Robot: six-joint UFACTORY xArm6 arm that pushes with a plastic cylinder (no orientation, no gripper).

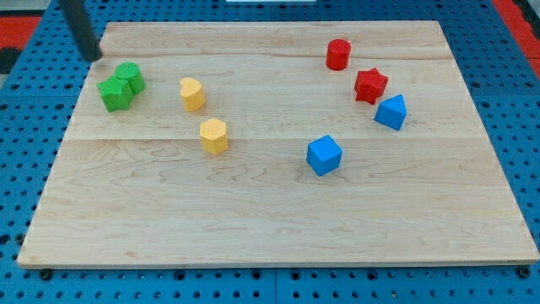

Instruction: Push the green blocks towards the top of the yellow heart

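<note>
- Pincer there is none: the arm ends in a plain dark rod, so nothing can be opened, closed or held; my tip (94,57) is seen at the board's (253,211) upper-left corner, just at its edge.
- Across the board, largest spread first: the red and blue blocks are grouped well apart on the view's right and are not concerned here.
- Two green blocks are found just below and to the right of my tip: a green star (115,93) and a green cylinder (129,77), touching each other, the cylinder nearer the tip.
- Right of the greens lies the yellow heart (192,93), near but apart; a yellow hexagon (213,135) sits below it.
- The deciding relation: the greens lie between my tip and the heart, roughly on a line running down and to the right.
- A push along that line is judged to send the pair rightward, yet the goal lies above the heart, so the star may need to be steered upward.
- A risk is judged: the touching pair could split, or the heart be nudged.
</note>
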